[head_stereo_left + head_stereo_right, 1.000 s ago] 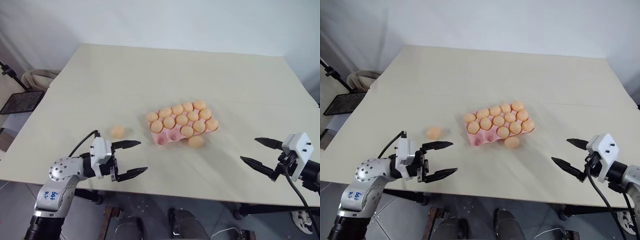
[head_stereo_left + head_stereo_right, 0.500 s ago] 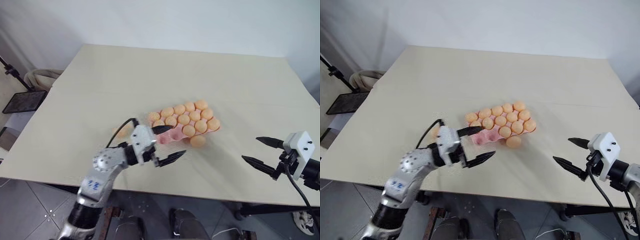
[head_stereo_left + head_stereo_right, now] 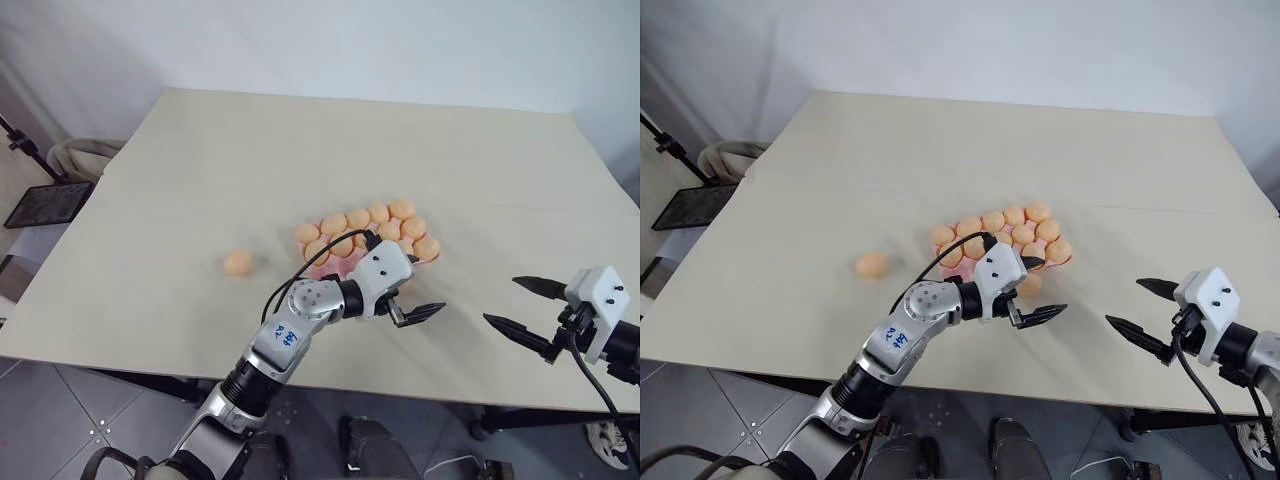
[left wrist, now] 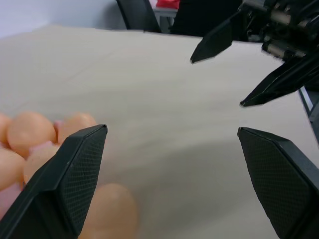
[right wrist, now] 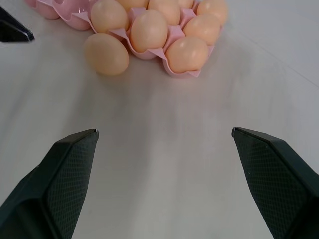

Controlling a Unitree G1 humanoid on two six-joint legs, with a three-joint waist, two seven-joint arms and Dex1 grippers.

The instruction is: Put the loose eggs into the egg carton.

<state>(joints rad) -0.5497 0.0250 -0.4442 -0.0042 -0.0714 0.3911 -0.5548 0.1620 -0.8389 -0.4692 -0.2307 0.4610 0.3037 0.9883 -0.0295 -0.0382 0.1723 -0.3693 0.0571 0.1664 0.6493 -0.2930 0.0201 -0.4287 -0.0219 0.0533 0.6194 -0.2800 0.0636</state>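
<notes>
Now the left gripper (image 3: 415, 295) hangs with its jaws wide open and empty, just in front of the pink egg carton (image 5: 175, 36) on the surface (image 3: 300, 150). One loose egg (image 5: 105, 54) lies against the carton's near edge, close beside these jaws. Another egg (image 3: 238, 263) lies well apart on the left. The right gripper (image 3: 518, 308) is also wide open and holds nothing, off to the right.

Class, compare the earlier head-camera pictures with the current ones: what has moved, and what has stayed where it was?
The left gripper, open and empty throughout, swung from the table's left side across to the egg carton's near edge, by the loose egg there. Nothing was grasped or released. The right gripper, the carton and the other loose egg stayed put.
</notes>
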